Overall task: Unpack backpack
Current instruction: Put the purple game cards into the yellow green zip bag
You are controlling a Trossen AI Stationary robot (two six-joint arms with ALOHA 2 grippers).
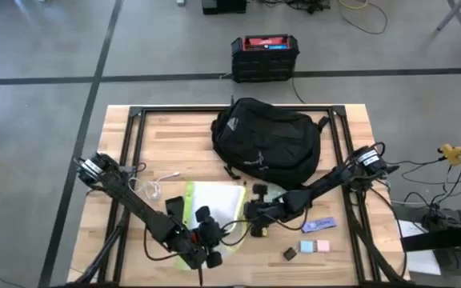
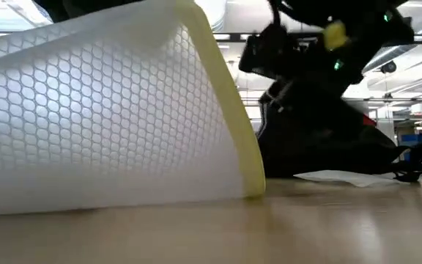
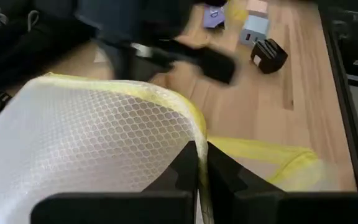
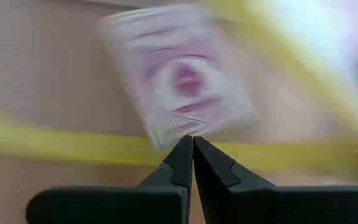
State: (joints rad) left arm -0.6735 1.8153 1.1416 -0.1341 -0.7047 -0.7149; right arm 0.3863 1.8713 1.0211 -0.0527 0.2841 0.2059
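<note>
The backpack lies on the far half of the surface, roughly centred, its rounded body running from the far left towards the near right. In the high view no opening can be made out.

Near the front edge lies a white mesh pouch with yellow trim. The left tool is at the near edge of this pouch; the left wrist view shows its fingers pressed together on the yellow-edged mesh, pinching the pouch. In the low view the pouch stands raised off the wood on one side.

The right tool sits just beside the pouch on its right, between the pouch and the backpack's near end. In the right wrist view its fingers are closed tip to tip, and at the tips is a blurred pale packet with a pink mark. Whether the packet is pinched cannot be told.

Small items lie well to the right: a purple card, a pale blue block, a pink block and a small dark box.

Judgement: the backpack lies beyond both tools, towards the far side. The right tool is the nearer, so any further reach into the bag falls to it
</note>
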